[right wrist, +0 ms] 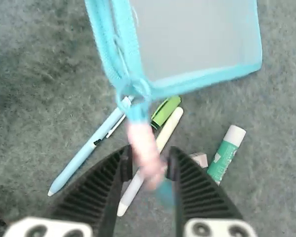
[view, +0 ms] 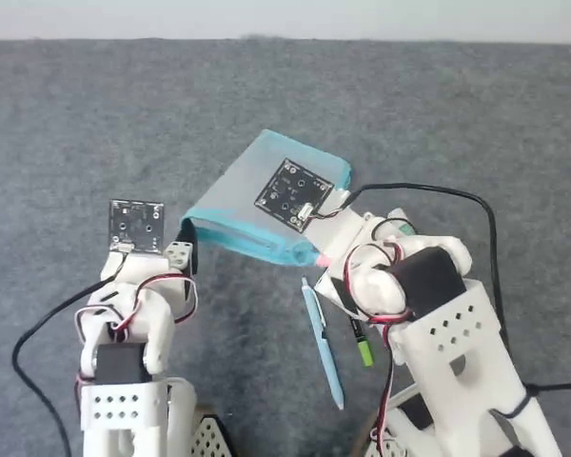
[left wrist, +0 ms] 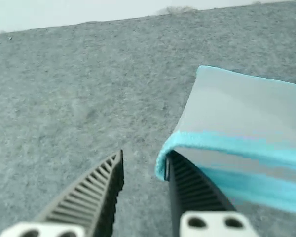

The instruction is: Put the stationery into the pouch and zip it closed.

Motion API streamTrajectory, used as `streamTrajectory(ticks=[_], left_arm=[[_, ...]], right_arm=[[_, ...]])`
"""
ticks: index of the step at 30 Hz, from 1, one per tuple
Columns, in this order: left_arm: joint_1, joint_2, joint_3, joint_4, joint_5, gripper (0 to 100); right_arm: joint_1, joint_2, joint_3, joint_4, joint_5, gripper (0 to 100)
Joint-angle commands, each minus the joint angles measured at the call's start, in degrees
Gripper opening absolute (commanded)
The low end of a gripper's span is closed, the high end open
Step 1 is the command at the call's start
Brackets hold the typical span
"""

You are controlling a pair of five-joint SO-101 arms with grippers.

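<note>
Right gripper (right wrist: 149, 154) is open around the pink zip pull (right wrist: 143, 143), likely to unzip the pouch (right wrist: 197, 39); left gripper (left wrist: 144, 156), jaws apart at its corner, should clamp first.

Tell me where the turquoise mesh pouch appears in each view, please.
High view: turquoise mesh pouch in the middle of the grey carpet.
Left wrist view: pouch corner against one finger of the open left gripper.
Right wrist view: pouch beyond the right gripper, which is open around its pink zip pull.
Shared landmark: the grey carpet.

pass: far mat (view: 95, 105) | blocks: pouch (view: 238, 205) mid, blue pen (view: 322, 345) + green marker (view: 363, 347) by rt arm (view: 447, 324)
</note>
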Motion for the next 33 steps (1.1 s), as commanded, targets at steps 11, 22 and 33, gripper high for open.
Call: streamTrajectory(ticks=[11,22,33], left_arm=[[-3.6,-0.7,-1.7,0.3,2.1,13],[-15.0,-0.7,-4.2,1.6,1.1,24],[-36.4,-0.6,-11.0,2.4,-9.9,23]], right_arm=[[8.7,0.9,-3.9,2.8,-6.7,29.9],[-0.8,4.5,2.0,-4.7,-6.2,28.8],[-16.4,24.4,3.2,-20.0,-10.7,28.8]])
